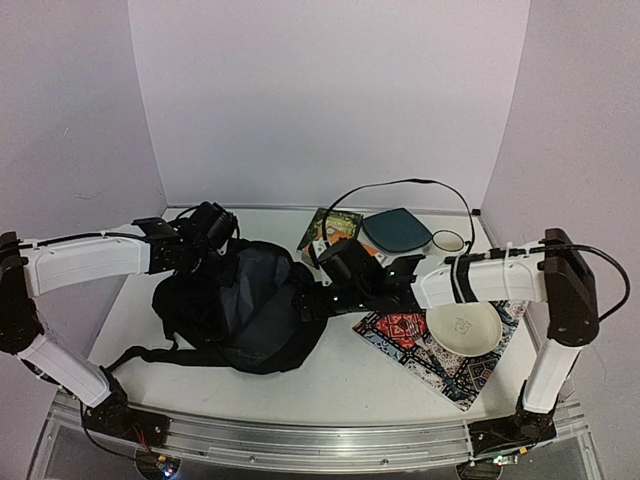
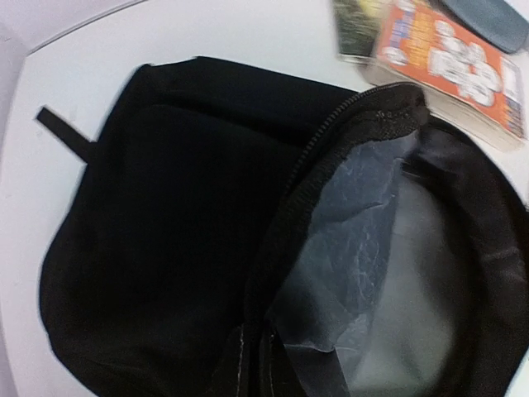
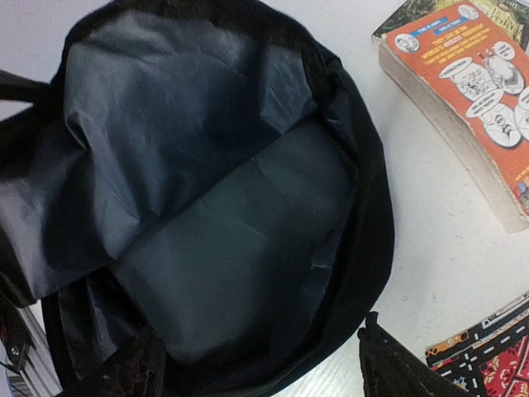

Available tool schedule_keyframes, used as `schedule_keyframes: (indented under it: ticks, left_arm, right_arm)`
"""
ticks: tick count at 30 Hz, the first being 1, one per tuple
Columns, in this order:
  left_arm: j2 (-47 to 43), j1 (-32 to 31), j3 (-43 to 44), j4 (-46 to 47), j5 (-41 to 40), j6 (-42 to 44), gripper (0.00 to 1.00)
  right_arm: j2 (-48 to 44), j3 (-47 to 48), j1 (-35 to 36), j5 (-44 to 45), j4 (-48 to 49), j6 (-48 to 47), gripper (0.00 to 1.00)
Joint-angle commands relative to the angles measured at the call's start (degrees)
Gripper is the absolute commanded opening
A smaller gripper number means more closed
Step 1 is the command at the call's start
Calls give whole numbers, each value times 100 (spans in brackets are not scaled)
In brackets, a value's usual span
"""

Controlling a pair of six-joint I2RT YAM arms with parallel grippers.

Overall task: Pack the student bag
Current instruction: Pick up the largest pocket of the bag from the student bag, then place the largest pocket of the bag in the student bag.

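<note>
Presently, item one: student bag (image 1: 240, 310), black, lying centre-left on the table (image 1: 340, 390), main compartment unzipped and gaping. Grey lining (image 3: 215, 223) is bare in both wrist views; nothing is packed inside as far as can be seen.

Left gripper (image 1: 205, 232): at the bag's far-left rim, fingers together, apparently pinching the zip edge (image 2: 331, 141) to hold the mouth up. Its own fingers are not clear in its wrist view.

Right gripper (image 1: 308, 300): poised over the mouth at the bag's right rim, fingers wide apart, nothing between them.

Outside the bag, to its right:
- orange-covered book (image 3: 463, 91), near the rim
- green book (image 2: 355, 33), next to the orange one
- teal pouch (image 1: 397, 230), beyond the books
- white bowl (image 1: 463, 328), resting on a patterned cloth (image 1: 440, 370)

Assessment: opening looks done, loading not yet begun. Every loose item appears to await transfer, after which the zip would need closing.
</note>
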Motion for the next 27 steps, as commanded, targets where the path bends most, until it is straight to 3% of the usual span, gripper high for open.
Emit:
schedule_keyframes:
  ticks: [1,11,16,20,27]
  left_arm:
    - [156,472,-163,-125,-718,80,2]
    - [1104,1111,99,-424,-1946,-283,9]
    - [1810,1242,364,-526,-2025,-422,16]
    - [2000,1228,252,-455,-1553,-520,24]
    - [936,1233,204,-434,-1324,-264,64]
  right_arm:
    - [405,360,-24,26,-183,82,78]
    - [1090,326,-22,252,-733,255,57]
    - [976,176,-20,219,-799,154,54]
    - [522,353,-20,-31,-811,-355,63]
    - [-277,838,-224,47,-1085,-1243,82]
